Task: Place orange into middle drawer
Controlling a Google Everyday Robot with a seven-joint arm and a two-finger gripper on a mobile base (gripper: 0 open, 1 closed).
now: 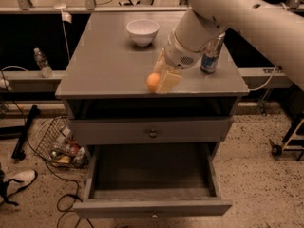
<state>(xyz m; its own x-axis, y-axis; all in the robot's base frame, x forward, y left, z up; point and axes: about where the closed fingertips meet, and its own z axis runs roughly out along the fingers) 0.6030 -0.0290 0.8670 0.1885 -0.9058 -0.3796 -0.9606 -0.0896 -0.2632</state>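
orange held at the table's front edge

the gripper [160, 82] hangs over the front edge of the table [104, 75], near its middle, jaws clenched on the orange [152, 81]. below, the middle drawer [152, 172] stands pulled out. a white bowl [142, 31] sits near the back edge.

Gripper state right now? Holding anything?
Gripper: shut on the orange, at the front edge of the cabinet top, above the open middle drawer.
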